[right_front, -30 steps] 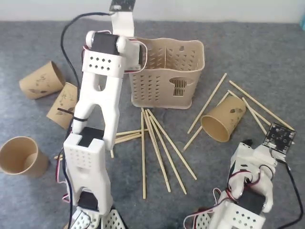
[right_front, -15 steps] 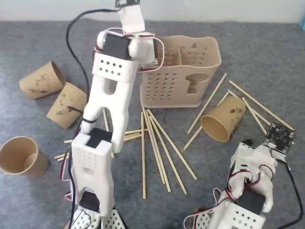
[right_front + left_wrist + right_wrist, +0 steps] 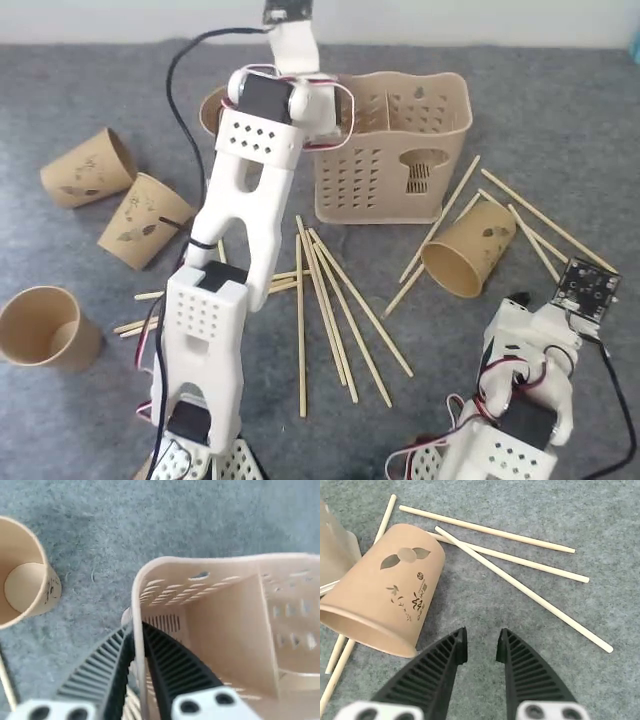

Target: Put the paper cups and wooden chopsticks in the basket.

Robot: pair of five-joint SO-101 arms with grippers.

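**Inspector:** What has changed?

**Assessor:** The basket [image 3: 400,160] has travelled to the right across the worktop [image 3: 90,70] over the last second. The left gripper [image 3: 136,630] took it there and is clamped on the basket's end wall, one finger inside the rim and one outside. The arm's move has uncovered a far cup [image 3: 212,108] beside the spot the basket left.

**Inspector:** Consequence for the task?

**Assessor:** My judgement is that this is repositioning, not loading. The basket now stands nearer the tipped cup [image 3: 468,247] and the right arm's side. Nothing is visible inside it. The chopsticks [image 3: 330,300] lie loose on the worktop, so the filling is not yet begun.

**Inspector:** Where do the views differ?

**Assessor:** The left wrist view supplies the grip itself, with the wall pinched between the fingers, a bare compartment beyond it and the far cup standing open-mouthed beside the basket. From above, the arm's own body covers that contact. The right wrist view supplies the right gripper [image 3: 481,642], jaws slightly apart and holding nothing, over bare worktop just beside the tipped cup [image 3: 385,590]. The high view supplies the overall scatter.
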